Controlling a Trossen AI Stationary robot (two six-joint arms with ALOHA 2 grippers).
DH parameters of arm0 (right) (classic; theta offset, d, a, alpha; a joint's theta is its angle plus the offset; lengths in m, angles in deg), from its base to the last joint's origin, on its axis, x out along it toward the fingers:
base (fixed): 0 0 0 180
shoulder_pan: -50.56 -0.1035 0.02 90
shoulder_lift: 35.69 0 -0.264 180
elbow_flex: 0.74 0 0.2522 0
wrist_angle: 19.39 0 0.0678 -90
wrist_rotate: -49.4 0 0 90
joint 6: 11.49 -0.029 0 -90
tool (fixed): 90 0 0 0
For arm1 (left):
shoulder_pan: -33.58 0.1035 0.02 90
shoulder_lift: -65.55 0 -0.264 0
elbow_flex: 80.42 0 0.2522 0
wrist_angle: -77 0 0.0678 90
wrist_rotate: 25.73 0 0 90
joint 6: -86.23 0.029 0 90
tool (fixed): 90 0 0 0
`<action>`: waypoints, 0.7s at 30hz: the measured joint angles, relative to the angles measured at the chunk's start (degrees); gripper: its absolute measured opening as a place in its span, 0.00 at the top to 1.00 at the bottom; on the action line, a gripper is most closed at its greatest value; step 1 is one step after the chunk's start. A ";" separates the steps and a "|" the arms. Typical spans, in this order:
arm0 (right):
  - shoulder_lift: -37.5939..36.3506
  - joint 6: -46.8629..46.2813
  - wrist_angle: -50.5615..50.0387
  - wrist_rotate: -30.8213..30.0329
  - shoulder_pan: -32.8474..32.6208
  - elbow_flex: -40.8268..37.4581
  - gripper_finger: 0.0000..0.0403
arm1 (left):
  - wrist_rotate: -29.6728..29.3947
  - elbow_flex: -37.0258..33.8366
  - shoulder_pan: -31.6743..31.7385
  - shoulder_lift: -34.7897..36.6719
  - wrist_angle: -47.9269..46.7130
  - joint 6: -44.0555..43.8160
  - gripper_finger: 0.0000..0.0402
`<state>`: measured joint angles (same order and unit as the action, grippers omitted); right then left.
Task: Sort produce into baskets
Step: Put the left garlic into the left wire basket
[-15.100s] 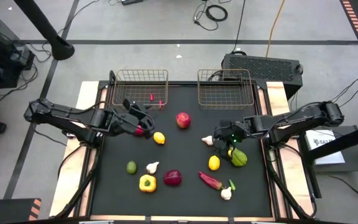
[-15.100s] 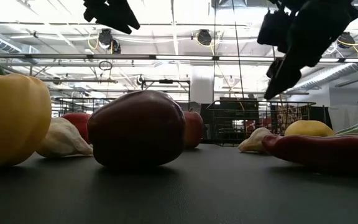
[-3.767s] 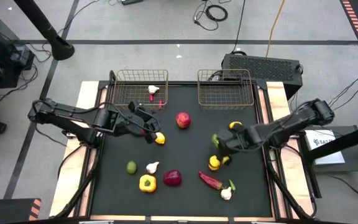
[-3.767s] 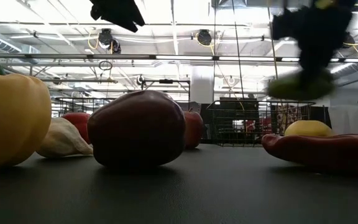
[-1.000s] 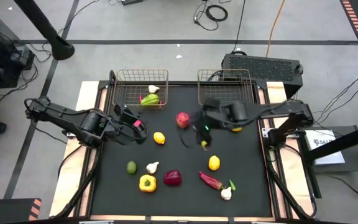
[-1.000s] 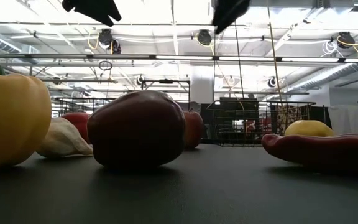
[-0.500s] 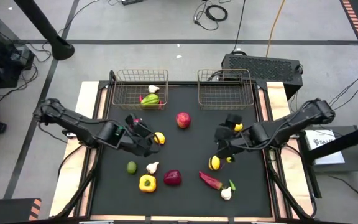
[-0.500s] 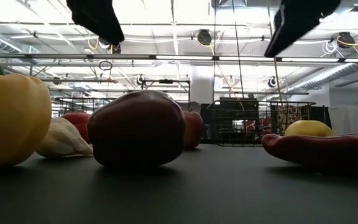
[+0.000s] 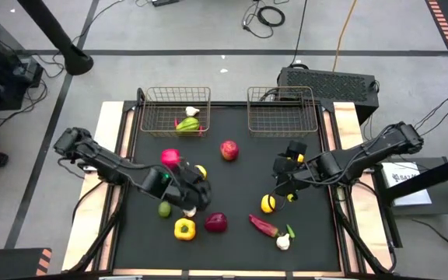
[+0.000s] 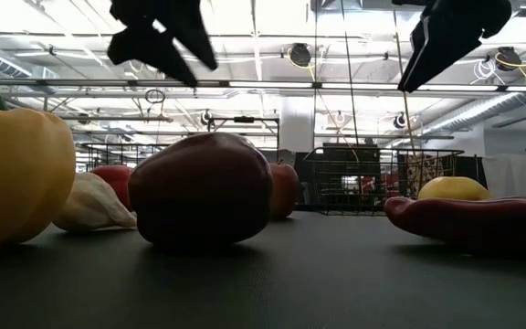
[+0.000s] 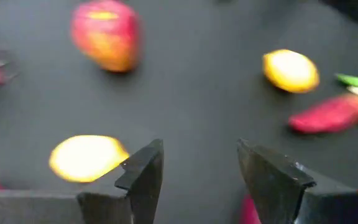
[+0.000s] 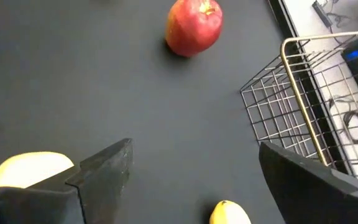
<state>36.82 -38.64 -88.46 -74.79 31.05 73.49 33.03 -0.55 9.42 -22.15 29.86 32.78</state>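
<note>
My left gripper (image 9: 195,194) is open and empty, low over the mat near a white garlic (image 9: 189,211), a lime (image 9: 164,208) and a lemon (image 9: 200,170); its wrist view (image 11: 197,152) shows that lemon (image 11: 87,157) beside one finger. My right gripper (image 9: 280,185) is open and empty above a second lemon (image 9: 268,204), seen in the right wrist view (image 12: 194,149) with that lemon (image 12: 30,168) by one finger. The left basket (image 9: 150,117) holds a garlic, a green pepper (image 9: 187,124) and a red chilli. The right basket (image 9: 282,110) looks empty.
On the mat lie a red apple (image 9: 229,149), a pink-red fruit (image 9: 169,157), a yellow pepper (image 9: 183,228), a purple onion (image 9: 216,222), a red chilli (image 9: 263,225), a garlic (image 9: 283,242) and a yellow fruit (image 9: 298,159) by my right arm.
My left gripper has gone toward the table's near edge and a little right, from beside the pink-red fruit to over the garlic. My right gripper has gone from the mat's middle toward the right and near edges, stopping above the lemon. Earlier, the green pepper and a garlic went from the mat into the left basket.
</note>
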 joint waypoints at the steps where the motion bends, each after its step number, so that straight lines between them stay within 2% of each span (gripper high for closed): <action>1: 0.00 -0.85 0.20 0.00 0.00 0.00 0.16 | 0.25 0.00 -0.96 -0.75 2.16 0.92 0.47; 9: 0.00 -2.22 3.67 1.38 -0.11 0.00 0.16 | 0.56 0.02 -4.10 -4.93 1.30 -3.12 0.47; 15: 0.00 -2.08 7.52 1.49 -0.11 0.00 0.16 | 1.56 0.02 -4.12 -5.02 -4.54 -2.03 0.47; 18: 0.02 -1.93 7.51 1.49 -0.11 0.02 0.16 | 4.53 0.02 -3.77 -5.02 -7.19 -5.33 0.46; 21: 0.02 -0.92 7.45 1.46 -0.11 0.02 0.16 | 9.24 0.02 -3.62 -5.44 -9.67 -8.10 0.39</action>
<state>36.84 -39.56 -81.00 -73.33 30.94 73.51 42.27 -0.53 5.81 -27.59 20.19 24.68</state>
